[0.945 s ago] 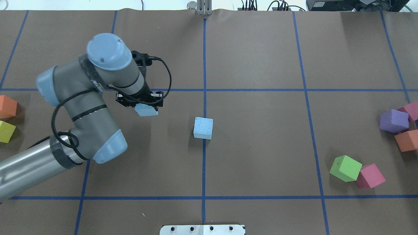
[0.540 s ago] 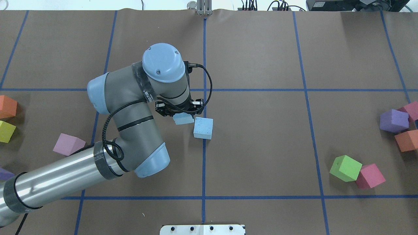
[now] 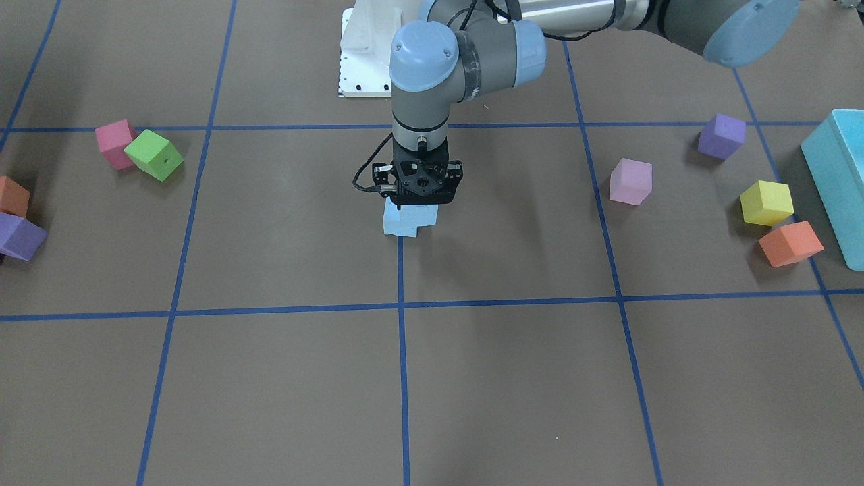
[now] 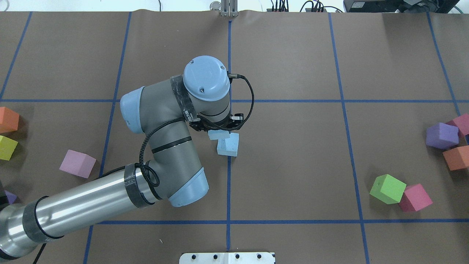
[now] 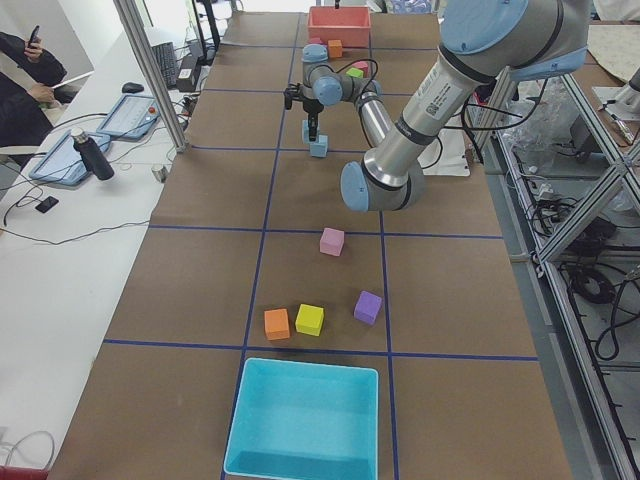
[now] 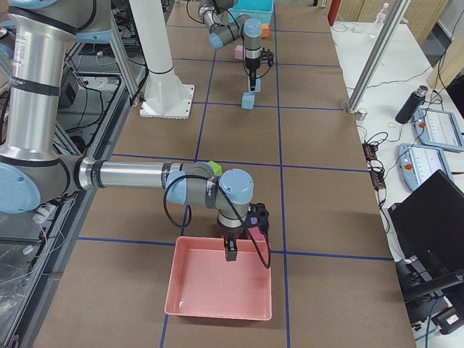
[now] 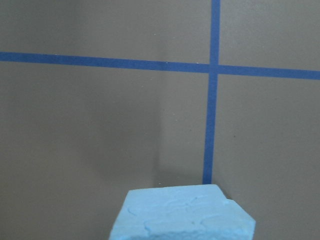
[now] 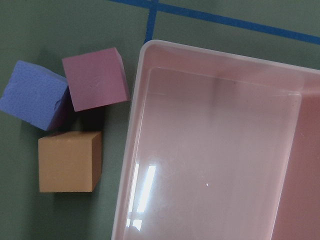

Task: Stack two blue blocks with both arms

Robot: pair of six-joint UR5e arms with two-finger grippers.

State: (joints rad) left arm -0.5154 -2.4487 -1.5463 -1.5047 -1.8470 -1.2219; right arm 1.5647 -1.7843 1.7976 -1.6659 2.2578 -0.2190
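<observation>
My left gripper (image 4: 218, 129) is shut on a pale blue block (image 4: 219, 134) and holds it at the table's centre. A second blue block (image 4: 229, 146) rests on the brown paper by the centre line. The held block hangs over its far-left corner, and I cannot tell if they touch. In the front view the left gripper (image 3: 418, 198) points straight down onto the blue blocks (image 3: 408, 220). The left wrist view shows a blue block (image 7: 182, 212) at its bottom edge. My right gripper (image 6: 230, 251) hangs over a pink tray (image 6: 217, 286); I cannot tell whether it is open or shut.
At the right are a green cube (image 4: 387, 189), a pink one (image 4: 415, 198), a purple one (image 4: 441, 135) and an orange one (image 4: 456, 157). At the left are lilac (image 4: 77, 163), orange (image 4: 8, 120) and yellow (image 4: 7, 147) cubes. A turquoise box (image 3: 837, 182) stands beyond them.
My left arm has swung to the right with the blue block in its gripper, from well left of the resting block to over its corner. The resting block has not moved.
</observation>
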